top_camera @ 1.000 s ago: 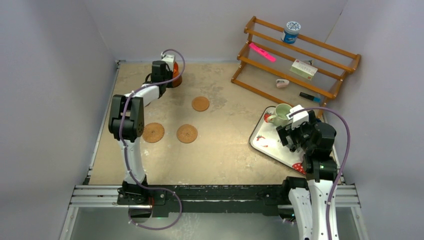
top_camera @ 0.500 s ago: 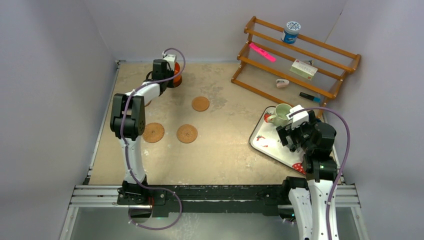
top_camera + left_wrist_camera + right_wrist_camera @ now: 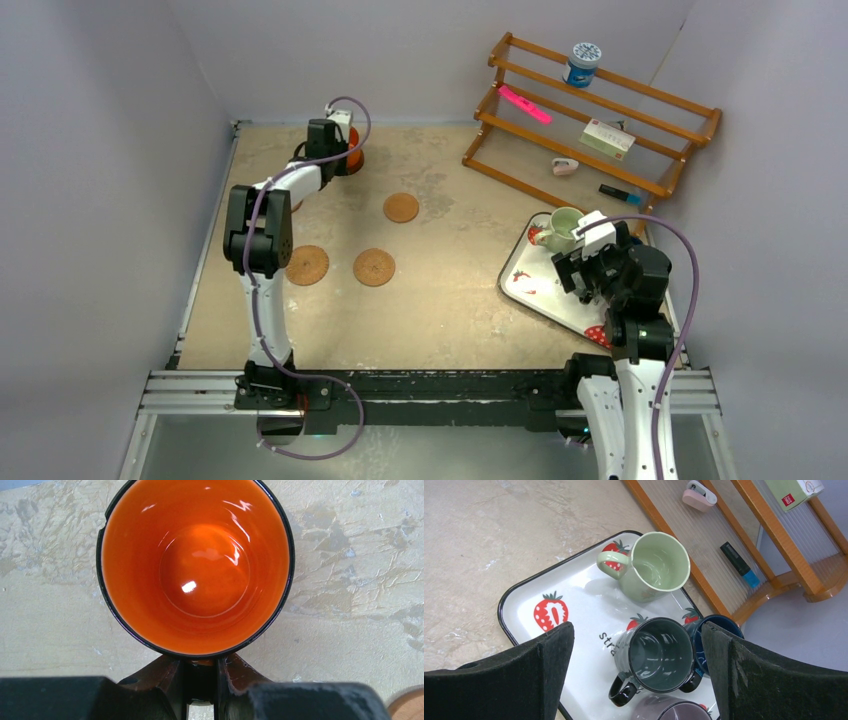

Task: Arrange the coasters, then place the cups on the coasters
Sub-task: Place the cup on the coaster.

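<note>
1. Top external: looks down from high at the near edge over the whole bench (image 3: 450, 310).
2. Left wrist: faces straight down, close, into orange cup (image 3: 195, 565).
3. Right wrist: slants down over tray (image 3: 584, 597), shared with top.

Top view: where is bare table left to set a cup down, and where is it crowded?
Bare: the wide stretch between the coasters and the tray, and the near strip before the rail. Crowded: the tray, packed with cups under the right pincer, and the far-left corner around the orange cup.

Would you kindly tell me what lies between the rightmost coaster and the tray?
Nothing: in the top view, the table is bare between the coaster and the tray.
</note>
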`<control>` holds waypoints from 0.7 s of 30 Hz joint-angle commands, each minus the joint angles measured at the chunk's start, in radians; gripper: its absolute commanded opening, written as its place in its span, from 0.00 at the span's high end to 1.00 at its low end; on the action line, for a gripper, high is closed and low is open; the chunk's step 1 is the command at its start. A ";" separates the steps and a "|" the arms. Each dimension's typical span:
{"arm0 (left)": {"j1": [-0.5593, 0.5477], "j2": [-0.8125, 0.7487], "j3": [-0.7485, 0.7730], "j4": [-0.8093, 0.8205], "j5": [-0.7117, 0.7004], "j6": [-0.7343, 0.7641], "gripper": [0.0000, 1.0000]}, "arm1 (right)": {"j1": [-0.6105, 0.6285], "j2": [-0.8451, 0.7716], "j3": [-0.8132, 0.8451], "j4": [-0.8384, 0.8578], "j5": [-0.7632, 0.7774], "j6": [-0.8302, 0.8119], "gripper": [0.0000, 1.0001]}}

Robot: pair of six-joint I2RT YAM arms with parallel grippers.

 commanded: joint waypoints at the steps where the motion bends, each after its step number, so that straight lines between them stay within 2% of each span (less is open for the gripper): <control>1: 0.007 -0.014 0.069 0.056 -0.015 -0.020 1.00 | 0.003 -0.001 -0.003 0.010 -0.032 -0.005 0.01; 21: 0.007 0.001 0.099 -0.028 -0.027 -0.064 1.00 | 0.003 -0.004 -0.005 0.002 -0.036 -0.011 0.01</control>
